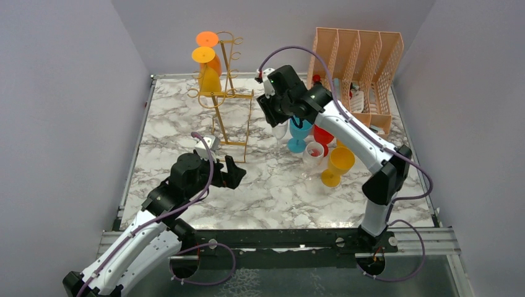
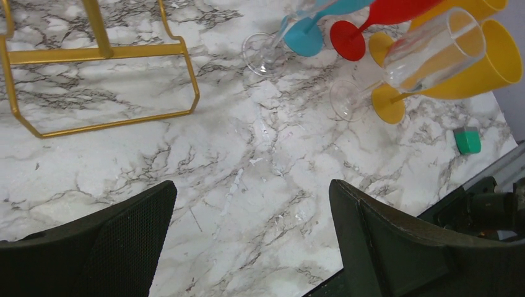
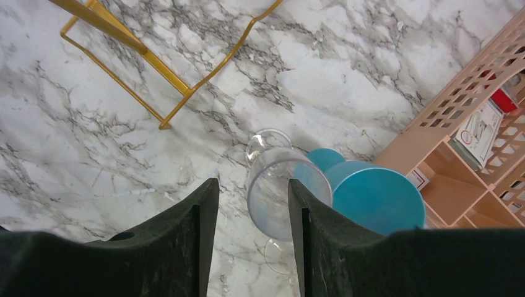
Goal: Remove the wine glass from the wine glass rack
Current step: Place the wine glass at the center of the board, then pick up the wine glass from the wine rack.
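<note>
Marble tabletop (image 1: pixel 278 185); wine glass (image 3: pixel 278 192) clear, colourless, round-rimmed.

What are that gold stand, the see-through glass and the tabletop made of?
Gold stand: thin metal rod by the look, with a shiny gold coat. See-through glass: clear and smooth, glass or hard plastic; I cannot tell which. Tabletop: glossy, white with grey marble veins, perhaps a printed surface rather than stone.

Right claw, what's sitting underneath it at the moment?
A clear wine glass sits below the right claw's fingers on the marble table, a blue wine glass close beside it. One finger covers part of the clear glass, but its foot can be made out.
</note>
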Controlling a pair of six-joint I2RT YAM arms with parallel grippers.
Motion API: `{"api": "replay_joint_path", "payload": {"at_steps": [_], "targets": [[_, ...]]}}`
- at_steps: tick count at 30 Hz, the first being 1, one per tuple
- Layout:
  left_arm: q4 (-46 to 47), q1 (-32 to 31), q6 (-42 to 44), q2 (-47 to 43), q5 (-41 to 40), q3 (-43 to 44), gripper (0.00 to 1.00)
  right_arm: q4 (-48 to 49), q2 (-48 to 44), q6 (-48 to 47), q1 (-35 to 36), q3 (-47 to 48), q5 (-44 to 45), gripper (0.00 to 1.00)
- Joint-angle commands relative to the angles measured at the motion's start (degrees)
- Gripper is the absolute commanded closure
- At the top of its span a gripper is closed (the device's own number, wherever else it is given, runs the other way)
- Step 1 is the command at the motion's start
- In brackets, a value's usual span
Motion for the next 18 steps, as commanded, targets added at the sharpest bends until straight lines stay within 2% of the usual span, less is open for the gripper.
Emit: {"api": "replay_joint_path", "payload": {"at_steps": [1, 4, 8, 11, 14, 18], "targets": [[-1.6, 0.1, -7.0, -1.2, -9.6, -0.8, 0.01, 10.3, -10.8, 3.7, -0.1, -9.0, -0.9, 0.51], [-2.7, 0.2, -12.2, -1.7, -13.2, -2.6, 0.01, 19.2, -19.9, 5.7, -0.2, -21.1, -4.7, 0.5], [-3.1, 0.3, -16.8, -0.5, -15.3, -4.4, 0.01, 31.9, -32.4, 10.9, -0.1, -36.1, -8.9, 0.42], [-3.8, 0.3, -20.6, 1.6, -17.4, -5.8, 0.01, 39.1, -40.1, 13.7, -0.1, -45.0, -11.1, 0.31], [-5.2, 1.4, -24.9, 2.3, -20.1, -6.3, 0.01, 41.0, -45.1, 13.8, -0.1, -49.6, -10.3, 0.17], [-3.3, 7.8, -27.5, 0.4, -16.9, -9.8, 0.01, 38.7, -47.5, 16.1, -0.1, -51.4, -7.0, 0.13]]}}
